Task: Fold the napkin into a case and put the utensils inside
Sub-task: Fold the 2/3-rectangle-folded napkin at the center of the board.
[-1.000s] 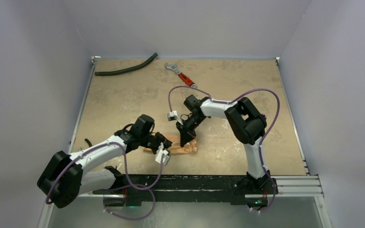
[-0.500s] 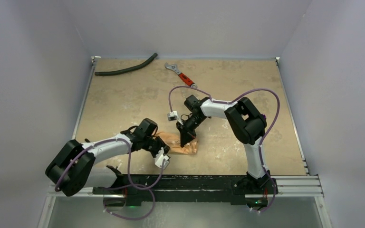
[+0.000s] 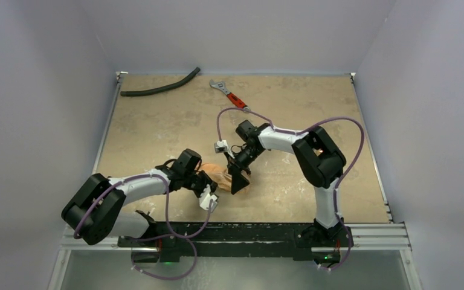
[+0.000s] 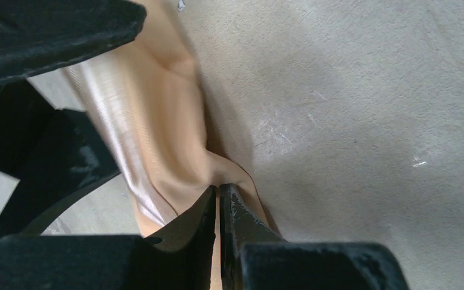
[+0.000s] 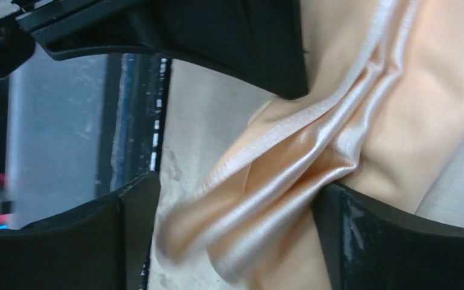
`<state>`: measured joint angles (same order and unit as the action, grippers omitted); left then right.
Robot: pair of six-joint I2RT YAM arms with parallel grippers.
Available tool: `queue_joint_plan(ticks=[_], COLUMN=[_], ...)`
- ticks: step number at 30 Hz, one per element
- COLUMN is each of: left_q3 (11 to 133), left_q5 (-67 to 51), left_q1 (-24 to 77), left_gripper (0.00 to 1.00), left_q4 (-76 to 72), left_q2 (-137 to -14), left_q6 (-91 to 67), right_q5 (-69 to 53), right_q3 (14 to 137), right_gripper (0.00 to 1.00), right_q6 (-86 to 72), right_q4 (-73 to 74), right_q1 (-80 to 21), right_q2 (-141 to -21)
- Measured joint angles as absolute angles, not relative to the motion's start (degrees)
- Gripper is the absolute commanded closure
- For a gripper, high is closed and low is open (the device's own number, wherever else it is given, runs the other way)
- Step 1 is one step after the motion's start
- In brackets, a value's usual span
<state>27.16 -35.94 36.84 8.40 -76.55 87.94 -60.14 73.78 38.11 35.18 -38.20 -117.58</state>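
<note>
The left gripper (image 4: 219,192) has its jaws drawn nearly together, pinching a raised fold of the napkin (image 4: 157,127) between the tips. In that wrist view the cloth runs away from the pinch toward 11 o'clock in a glossy ridge, with bare table (image 4: 362,121) to the 3 o'clock side.

The right gripper (image 5: 238,187) stands wide, its 2 fingers on either side of a bunched, shiny roll of the same cloth. They grip nothing, though the finger at 3 o'clock seems to touch the cloth.

From above, the napkin is a small crumpled heap between the 2 grippers, toward 6 o'clock on the table and close to the arm bases. The left arm reaches it from 8 o'clock and the right from 2 o'clock. A wrench (image 3: 232,98) lies near 12 o'clock and a hose (image 3: 160,88) at 11 o'clock, both well apart from the cloth.

We judge the task to be early. The napkin is gathered and rumpled, not a flat layered case, so the folding is only under way. We see no utensils in any view, so finding them and slipping them inside is all left to do.
</note>
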Motion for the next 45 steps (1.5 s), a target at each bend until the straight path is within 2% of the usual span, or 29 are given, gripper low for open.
queue_joint_plan(ticks=[11, 18, 20, 22, 25, 26, 31, 33, 35, 39, 45], left_q3=[27.6, 27.9, 27.9, 28.2, 28.3, 28.3, 28.4, 28.5, 28.7, 28.8, 28.8], left_q5=[-35.8, -35.7, -35.8, -35.8, -35.8, -35.8, -35.7, -35.7, -35.7, -35.7, -35.7], left_q1=[36.8, 36.8, 36.8, 36.8, 36.8, 36.8, 36.8, 36.8, 36.8, 36.8, 36.8], left_gripper=[0.94, 0.95, 0.95, 0.95, 0.95, 0.95, 0.96, 0.96, 0.96, 0.96, 0.96], left_q4=[10.2, 11.0, 11.0, 11.2, 11.3, 11.2, 10.9, 10.9, 11.0, 11.0, 11.1], left_q2=[-76.7, -76.7, -76.8, -76.9, -77.0, -77.0, -77.0, -77.1, -77.2, -77.3, -77.3], left_q6=[91.4, 91.7, 91.5, 91.2, 90.7, 90.4, 88.1, 87.4, 86.6, 85.8, 85.8], right_q5=[-55.3, -56.9, -58.1, -59.4, -60.4, -60.9, -61.0, -60.9, -60.6, -60.4, -60.3], right_q3=[69.6, 63.4, 62.1, 61.5, 60.2, 59.1, 53.4, 51.9, 51.2, 50.6, 49.9], right_gripper=[0.02, 0.03, 0.16, 0.38, 0.62, 0.66, 0.72, 0.81, 1.0, 0.99, 1.0], right_q6=[33.6, 26.3, 25.0, 23.7, 21.6, 20.6, 15.9, 14.6, 13.8, 12.1, 11.1], right_q4=[26.3, 17.5, 15.8, 14.2, 11.6, 10.6, 9.4, 9.1, 8.5, 5.7, 3.3], right_q1=[-34.8, -30.1, -29.5, -29.6, -30.0, -30.1, -31.6, -33.4, -35.9, -39.9, -39.7], right_q2=[-108.6, -94.8, -91.2, -88.8, -87.6, -87.6, -87.7, -87.2, -86.8, -88.3, -93.8])
